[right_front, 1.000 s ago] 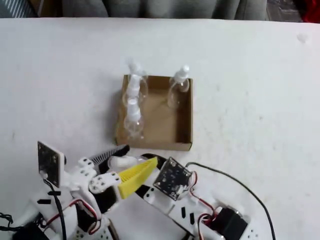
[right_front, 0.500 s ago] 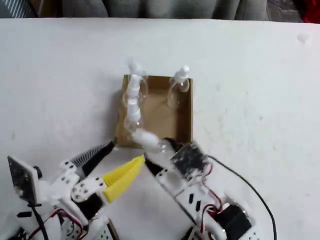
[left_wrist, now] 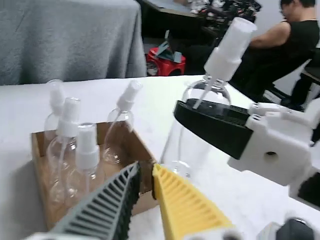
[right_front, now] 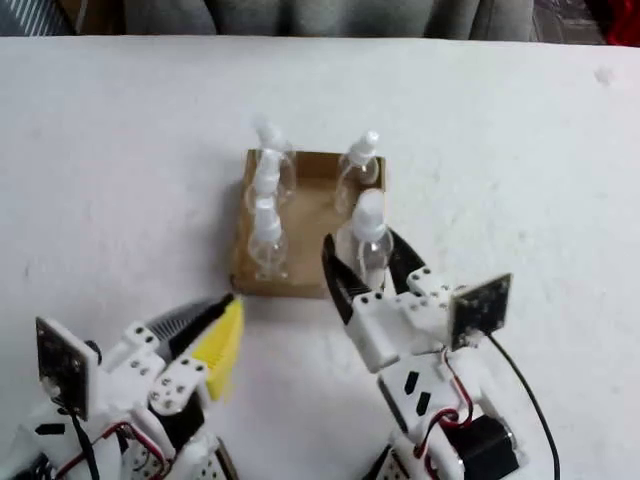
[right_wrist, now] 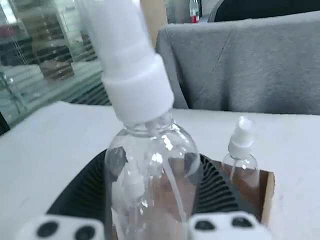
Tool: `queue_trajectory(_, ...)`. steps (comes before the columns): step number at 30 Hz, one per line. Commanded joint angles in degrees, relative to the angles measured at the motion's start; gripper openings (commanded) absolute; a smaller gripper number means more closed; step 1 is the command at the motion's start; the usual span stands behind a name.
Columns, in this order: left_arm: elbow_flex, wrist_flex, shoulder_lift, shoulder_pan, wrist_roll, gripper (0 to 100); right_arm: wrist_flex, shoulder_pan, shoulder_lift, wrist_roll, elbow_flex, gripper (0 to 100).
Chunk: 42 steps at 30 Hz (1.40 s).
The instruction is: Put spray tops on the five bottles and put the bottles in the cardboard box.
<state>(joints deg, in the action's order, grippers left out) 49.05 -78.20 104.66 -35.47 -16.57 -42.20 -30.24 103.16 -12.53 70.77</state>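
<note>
Right hand [right_front: 360, 243] is closed on a bottle [right_front: 369, 232], one black finger on each side of the clear body. The bottle is upright with its white spray top [right_front: 369, 203] fitted. It is at the near right corner of the box [right_front: 310, 215]. Whether its base rests inside the box cannot be told.

Left hand [left_wrist: 146, 172] is closed to a narrow slit between the grey finger and the yellow finger and grips nothing. It is on the near left of the worktop [right_front: 520, 150], apart from the box and well apart from the right hand.

Contents of the box:
- Four bottles [right_front: 266, 238] stand upright, each with a spray top.
- Three form a row along the left wall.
- The fourth stands in the far right corner, just beyond the gripped bottle.

Obstructions:
- The far right bottle is the nearest neighbour of the gripped bottle.
- The near wall of the box lies directly under the right hand's fingers.
- The left row is separated from the gripped bottle by bare box floor.

Surroundings:
- A black cable [right_front: 510, 375] runs from the right arm across the worktop.
- Grey cloth [right_front: 350, 15] hangs behind the far edge.
</note>
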Motion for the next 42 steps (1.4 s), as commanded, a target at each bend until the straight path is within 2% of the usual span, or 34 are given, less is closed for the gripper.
queue_trajectory(1,0.18,4.84,0.22,-9.01,0.09,2,6.99,-2.33,-0.57,-4.92,-2.73,1.6)
queue_trajectory(8,0.18,9.32,0.22,-19.47,0.18,2,14.46,-9.1,-6.29,-5.8,-3.96,1.6)
queue_trajectory(12,2.55,9.41,0.22,-21.41,6.86,2,14.55,-10.77,-14.73,-5.89,-9.76,1.6)
queue_trajectory(15,7.47,12.48,0.22,-21.14,10.46,2,13.93,-11.82,-20.35,-5.89,-15.21,1.6)
queue_trajectory(20,16.53,22.77,0.22,-21.05,14.77,2,4.53,-14.2,-26.95,-5.54,-24.79,1.6)
queue_trajectory(24,22.24,32.62,0.22,-19.82,15.12,2,-3.74,-14.55,-29.05,-5.36,-28.92,1.6)
queue_trajectory(26,24.53,34.99,0.22,-19.12,15.12,2,-5.76,-14.2,-29.05,-5.27,-29.36,1.6)
queue_trajectory(32,27.34,35.78,0.22,-19.03,15.21,2,-10.95,-13.32,-28.97,-0.35,-29.71,1.6)
queue_trajectory(38,26.99,36.04,0.22,-17.1,15.21,2,-17.8,-13.32,-28.97,0.0,-34.29,1.6)
queue_trajectory(42,27.52,35.96,0.13,-16.31,15.21,2,-21.67,-13.41,-28.97,3.96,-36.84,1.6)
